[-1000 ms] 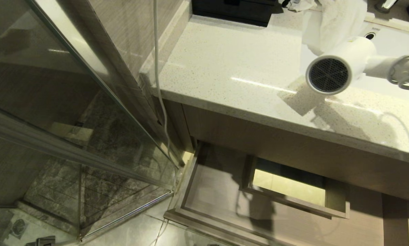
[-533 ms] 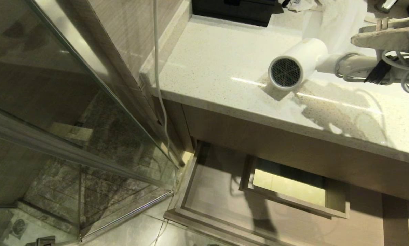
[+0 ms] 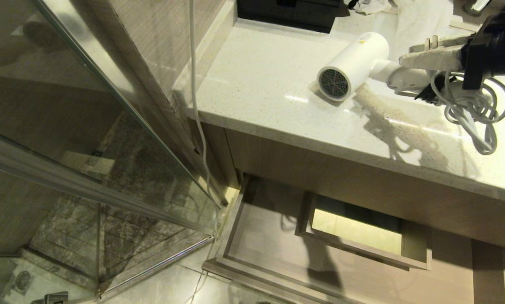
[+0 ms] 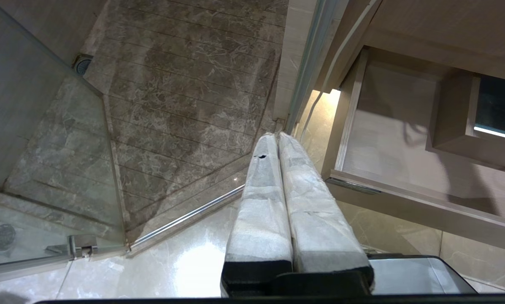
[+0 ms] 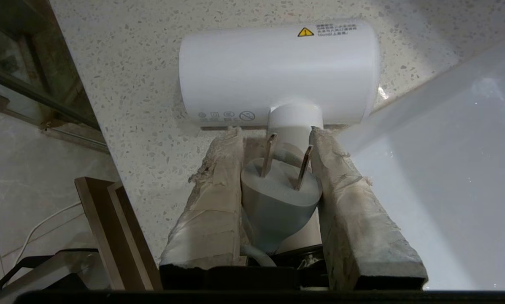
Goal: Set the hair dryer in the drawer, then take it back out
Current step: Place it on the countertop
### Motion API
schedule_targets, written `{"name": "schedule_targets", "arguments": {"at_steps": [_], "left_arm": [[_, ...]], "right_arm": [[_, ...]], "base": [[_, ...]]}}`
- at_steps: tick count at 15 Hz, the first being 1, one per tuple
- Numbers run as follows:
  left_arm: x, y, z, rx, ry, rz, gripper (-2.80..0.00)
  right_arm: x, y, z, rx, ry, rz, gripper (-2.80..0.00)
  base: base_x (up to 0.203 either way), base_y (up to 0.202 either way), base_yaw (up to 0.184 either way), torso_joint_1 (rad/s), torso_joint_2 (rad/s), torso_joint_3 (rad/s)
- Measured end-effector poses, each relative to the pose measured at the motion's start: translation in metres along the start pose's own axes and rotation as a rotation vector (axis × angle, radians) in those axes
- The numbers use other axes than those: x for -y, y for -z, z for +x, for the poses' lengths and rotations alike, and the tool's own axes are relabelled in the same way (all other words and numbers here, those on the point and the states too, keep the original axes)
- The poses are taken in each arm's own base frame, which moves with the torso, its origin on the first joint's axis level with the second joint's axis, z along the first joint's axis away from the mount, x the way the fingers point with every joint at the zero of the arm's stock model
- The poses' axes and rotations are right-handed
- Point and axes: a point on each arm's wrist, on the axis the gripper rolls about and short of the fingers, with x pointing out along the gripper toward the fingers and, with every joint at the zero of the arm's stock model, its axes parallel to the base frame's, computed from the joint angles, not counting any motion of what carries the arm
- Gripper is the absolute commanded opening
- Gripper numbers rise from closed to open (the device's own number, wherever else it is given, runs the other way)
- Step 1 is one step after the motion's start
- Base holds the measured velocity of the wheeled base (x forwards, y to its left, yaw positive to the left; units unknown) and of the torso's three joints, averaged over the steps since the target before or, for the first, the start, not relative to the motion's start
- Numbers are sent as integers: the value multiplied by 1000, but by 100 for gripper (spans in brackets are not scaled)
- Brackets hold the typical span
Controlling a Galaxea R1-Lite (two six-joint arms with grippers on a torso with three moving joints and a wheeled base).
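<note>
The white hair dryer [image 3: 353,63] lies low on the speckled counter [image 3: 269,84], its dark grille facing the front edge. I cannot tell whether it touches the counter. My right gripper [image 3: 408,74] reaches in from the right and is shut on the dryer's plug, with the coiled grey cord [image 3: 471,109] hanging under it. In the right wrist view the hair dryer [image 5: 277,71] sits just past my right gripper [image 5: 275,133], and the grey plug [image 5: 277,194] is wedged between the fingers. Below the counter, the drawer [image 3: 269,236] stands pulled open with nothing in it. My left gripper [image 4: 276,137] hangs shut over the floor beside the drawer [image 4: 387,139].
A black box [image 3: 290,12] and a white towel [image 3: 421,21] stand at the back of the counter. The white sink basin [image 5: 446,169] adjoins the dryer. A glass shower door [image 3: 87,126] stands at the left, with a white cable [image 3: 195,84] hanging down the wall. A boxed cutout [image 3: 357,232] fills the drawer's middle.
My right arm has come in from the right edge, carrying the hair dryer left and down onto the counter's surface. The cord bundle now shows. The left arm and the drawer have not moved.
</note>
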Motion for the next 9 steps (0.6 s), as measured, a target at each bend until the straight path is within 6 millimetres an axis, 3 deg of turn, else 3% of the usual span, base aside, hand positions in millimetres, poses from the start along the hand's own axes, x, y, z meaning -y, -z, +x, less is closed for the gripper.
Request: {"name": "schedule_targets", "arguments": {"at_steps": [9], "left_arm": [[0,0,0,1,0,0,-280]], "right_arm": [[-9,20,19,-196,56,50,-280]], "base": [[0,0,0,0,0,0]]}}
